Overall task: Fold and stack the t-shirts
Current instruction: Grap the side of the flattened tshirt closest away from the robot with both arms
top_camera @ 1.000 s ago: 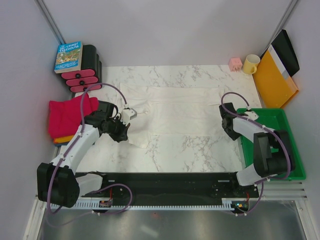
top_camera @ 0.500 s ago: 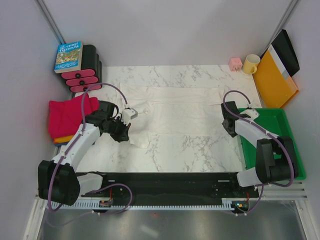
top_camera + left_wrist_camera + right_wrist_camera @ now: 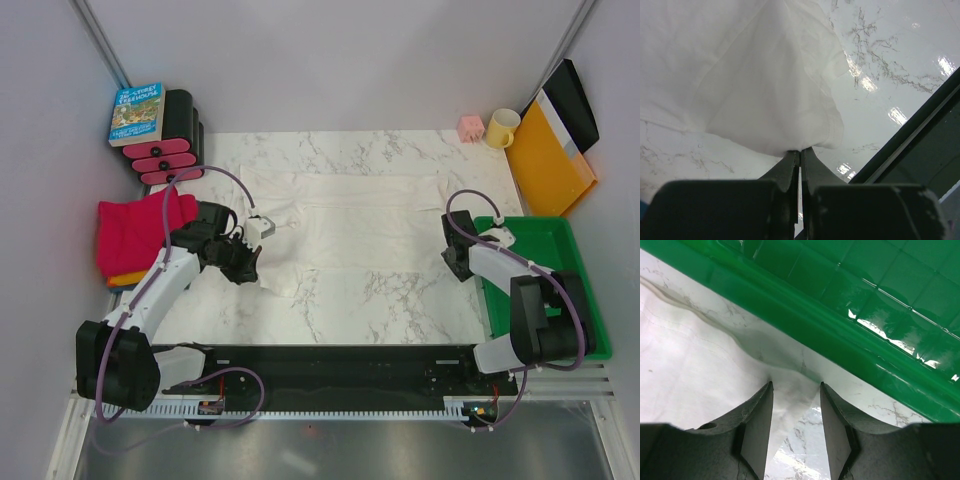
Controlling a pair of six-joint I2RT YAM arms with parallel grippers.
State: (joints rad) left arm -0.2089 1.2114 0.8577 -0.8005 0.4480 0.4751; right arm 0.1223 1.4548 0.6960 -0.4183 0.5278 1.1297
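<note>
While the cream-white shirt [image 3: 370, 225] lies spread on the marble table [image 3: 400, 310], its long axis runs left to right across the top view. It reaches from the left gripper [image 3: 258, 238] to the right gripper [image 3: 455, 256] beside the green tray [image 3: 585, 300] (which end is the collar I cannot tell). A magenta-pink shirt [image 3: 135, 230] sits folded at the table's left edge on an orange shirt [image 3: 122, 279], apart from the cream one.

From the left wrist, the left gripper [image 3: 800, 151] is clamped tight on a gathered fold of the cream-white shirt [image 3: 765, 85], which fans out away from the fingers over the marble table [image 3: 880, 55].

From the right wrist, the right gripper [image 3: 796, 386] has its jaws parted, straddling the rumpled edge of the cream-white shirt [image 3: 690, 355] and pinching nothing. The wall of the green tray [image 3: 805, 305] runs just beyond it.
</note>
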